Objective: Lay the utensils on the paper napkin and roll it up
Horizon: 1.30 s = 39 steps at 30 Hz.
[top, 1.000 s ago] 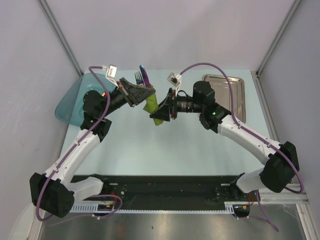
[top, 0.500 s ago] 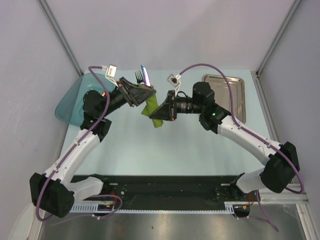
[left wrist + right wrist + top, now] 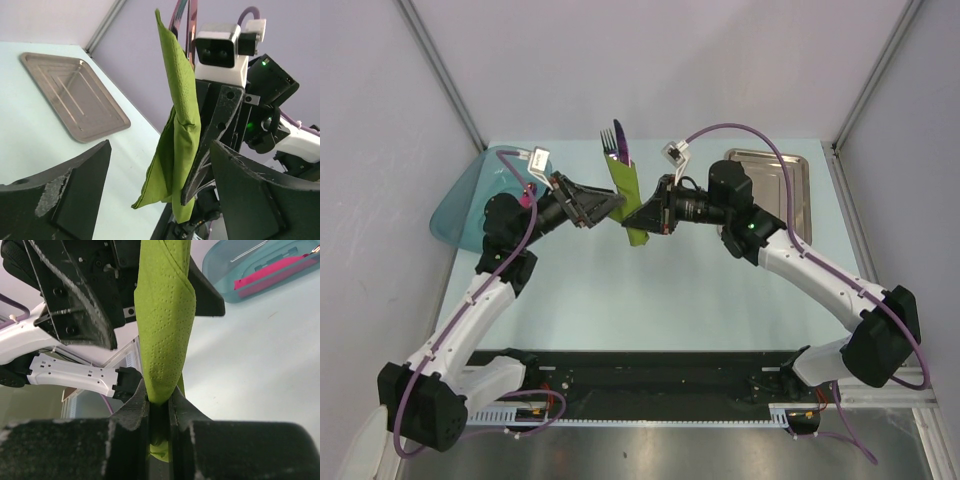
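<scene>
The paper napkin (image 3: pixel 629 200) is an olive-green roll held up off the table, standing nearly upright. The utensils (image 3: pixel 614 139) stick out of its far end, a fork's tines and a purple tip; in the left wrist view they (image 3: pixel 190 22) show above the napkin (image 3: pixel 182 115). My right gripper (image 3: pixel 639 216) is shut on the roll's lower part, and the right wrist view shows the napkin (image 3: pixel 162 330) pinched between the fingers (image 3: pixel 159 402). My left gripper (image 3: pixel 611 204) stands open just left of the roll, its wide-apart fingers (image 3: pixel 160 147) not touching it.
A silver tray (image 3: pixel 772 188) lies at the back right of the table, also in the left wrist view (image 3: pixel 70 92). A teal tub (image 3: pixel 463 203) sits at the back left; the right wrist view shows a pink bar (image 3: pixel 272 269) inside it.
My left gripper has opened, let go of the napkin roll and moved down a little. The roll now stands more upright, held by the right gripper alone.
</scene>
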Available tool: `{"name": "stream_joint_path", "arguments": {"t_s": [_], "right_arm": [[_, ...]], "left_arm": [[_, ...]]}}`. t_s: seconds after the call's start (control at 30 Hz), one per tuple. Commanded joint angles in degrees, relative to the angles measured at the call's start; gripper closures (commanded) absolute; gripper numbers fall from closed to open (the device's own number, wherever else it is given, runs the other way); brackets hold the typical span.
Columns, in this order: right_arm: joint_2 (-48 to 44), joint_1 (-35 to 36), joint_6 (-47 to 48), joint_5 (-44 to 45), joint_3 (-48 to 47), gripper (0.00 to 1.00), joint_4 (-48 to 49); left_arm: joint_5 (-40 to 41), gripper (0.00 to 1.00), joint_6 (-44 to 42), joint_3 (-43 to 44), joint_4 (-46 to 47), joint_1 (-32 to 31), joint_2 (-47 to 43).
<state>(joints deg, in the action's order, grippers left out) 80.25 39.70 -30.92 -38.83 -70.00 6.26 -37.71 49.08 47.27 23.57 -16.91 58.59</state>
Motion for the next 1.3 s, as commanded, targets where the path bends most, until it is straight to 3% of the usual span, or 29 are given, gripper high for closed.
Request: {"name": "stream_joint_path", "arguments": {"t_s": [0.0, 0.17, 0.37, 0.63, 0.73, 0.77, 0.87, 0.9, 1.0, 1.13, 1.27], "right_arm": [[-1.8, 0.6, -1.4, 0.9, -3.8, 1.0, 5.3], [-1.2, 1.3, -1.3, 2.0, -4.3, 1.0, 5.2], [-1.3, 3.5, 4.3, 10.3, -6.0, 1.0, 0.2], [-1.1, 7.4, 11.9, 22.2, -7.2, 1.0, -4.9], [-1.1, 7.7, 12.5, 22.2, -7.0, 1.0, -5.3], [-1.2, 7.7, 12.8, 22.0, -6.9, 1.0, -5.3], [-1.7, 7.3, 13.1, 19.1, -6.4, 0.99, -5.6], [-1.8, 6.2, 12.9, 15.5, -6.2, 0.85, -5.4], [-2.2, 3.6, 11.5, 8.6, -5.4, 0.62, -4.8], [-2.1, 1.9, 12.0, 3.4, -5.0, 0.46, -4.3], [-2.1, 2.7, 12.7, 0.6, -4.2, 0.43, -2.6]], "left_arm": [[-0.9, 0.17, 1.2, 0.1, 3.5, -2.0, -0.1], [-0.7, 0.29, 4.1, 0.5, 4.4, -3.2, 0.2], [-0.7, 0.52, 5.2, 0.5, 4.6, -3.8, -0.1], [1.1, 0.68, 2.4, 1.9, 1.1, -5.2, 0.3], [1.7, 0.84, 1.2, 1.6, 0.0, -4.9, 0.0], [1.5, 0.94, 1.2, 1.4, 0.4, -4.6, -0.1], [-0.4, 1.0, 2.2, 0.7, 2.9, -3.0, 0.3], [-1.2, 1.0, 2.7, 0.4, 5.6, -1.9, 0.5], [-5.0, 1.0, 4.2, -0.7, 12.0, -0.9, 0.8], [-8.5, 1.0, 6.5, -1.0, 17.4, -1.2, 1.4], [-9.0, 1.0, 7.3, -1.1, 18.7, -1.3, 1.5]]}}
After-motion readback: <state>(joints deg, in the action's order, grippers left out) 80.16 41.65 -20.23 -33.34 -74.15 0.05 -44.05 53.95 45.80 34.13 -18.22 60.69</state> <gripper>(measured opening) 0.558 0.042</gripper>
